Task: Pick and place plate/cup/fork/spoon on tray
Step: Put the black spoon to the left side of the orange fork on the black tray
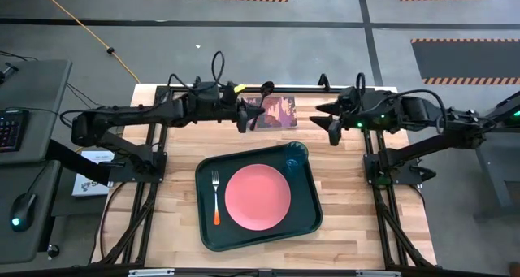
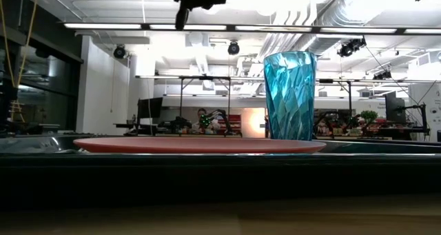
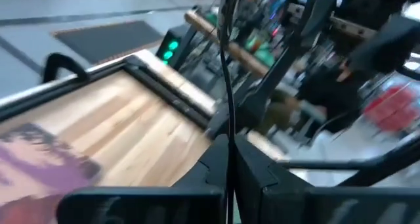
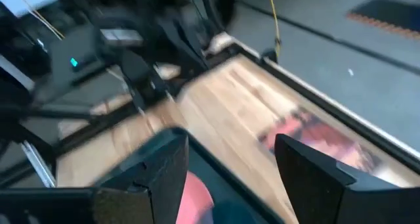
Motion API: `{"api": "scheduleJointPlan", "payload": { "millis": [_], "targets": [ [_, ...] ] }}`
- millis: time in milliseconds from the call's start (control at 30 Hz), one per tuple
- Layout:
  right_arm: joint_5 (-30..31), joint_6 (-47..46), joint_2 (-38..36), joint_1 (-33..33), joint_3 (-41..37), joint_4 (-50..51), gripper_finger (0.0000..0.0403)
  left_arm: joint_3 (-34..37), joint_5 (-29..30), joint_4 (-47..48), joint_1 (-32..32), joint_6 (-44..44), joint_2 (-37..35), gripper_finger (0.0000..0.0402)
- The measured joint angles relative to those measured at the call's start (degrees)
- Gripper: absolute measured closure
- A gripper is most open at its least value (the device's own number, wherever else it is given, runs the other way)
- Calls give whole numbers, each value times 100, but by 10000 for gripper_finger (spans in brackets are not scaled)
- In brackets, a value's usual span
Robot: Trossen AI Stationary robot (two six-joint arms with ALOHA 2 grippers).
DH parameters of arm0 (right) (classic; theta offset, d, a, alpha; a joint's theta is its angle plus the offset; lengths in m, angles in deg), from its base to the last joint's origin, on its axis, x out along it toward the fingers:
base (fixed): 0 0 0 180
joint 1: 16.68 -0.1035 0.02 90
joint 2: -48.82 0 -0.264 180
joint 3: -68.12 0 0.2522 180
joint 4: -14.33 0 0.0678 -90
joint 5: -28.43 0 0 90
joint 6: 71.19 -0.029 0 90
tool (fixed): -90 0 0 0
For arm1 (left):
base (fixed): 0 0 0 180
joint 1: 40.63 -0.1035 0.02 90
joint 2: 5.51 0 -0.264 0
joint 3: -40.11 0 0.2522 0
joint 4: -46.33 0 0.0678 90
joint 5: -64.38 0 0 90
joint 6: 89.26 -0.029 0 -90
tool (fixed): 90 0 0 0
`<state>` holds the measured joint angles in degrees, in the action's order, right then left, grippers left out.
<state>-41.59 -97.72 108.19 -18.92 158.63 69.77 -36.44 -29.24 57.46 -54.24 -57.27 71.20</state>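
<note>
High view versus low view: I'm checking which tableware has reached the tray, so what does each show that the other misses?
Only the high view shows the fork lying on the dark green tray left of the pink plate, the picture card at the table's far edge, and both end effectors, left and right, raised behind the tray. Only the low view shows the room behind and the teal cup standing upright. Both show plate and cup on the tray. The high view shows the spoon in the left gripper.

The plate [image 1: 257, 197] lies in the tray [image 1: 211, 233], fork [image 1: 216, 197] on its left-gripper side, cup [image 1: 295, 154] at the corner nearest the right gripper [image 1: 331, 124].
</note>
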Motion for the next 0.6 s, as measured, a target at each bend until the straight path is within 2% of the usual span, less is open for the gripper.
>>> {"api": "scheduleJointPlan", "payload": {
  "millis": [133, 300, 467, 600],
  "targets": [
    [-47, 478, 282, 68, 0, -858, 182, 551, 1, -1366, 35, 710, 2, 401],
    [-695, 743, 871, 421, 0, -1897, 182, 1127, 531, -2637, 376, 1144, 2, 401],
    [-1634, 700, 1553, 876, 0, -2956, 182, 1251, 931, -3081, 950, 1121, 2, 401],
    [-2107, 574, 1871, 1074, 0, -3475, 182, 1251, 1600, -3127, 1417, 1067, -66, 401]
  ]
}}
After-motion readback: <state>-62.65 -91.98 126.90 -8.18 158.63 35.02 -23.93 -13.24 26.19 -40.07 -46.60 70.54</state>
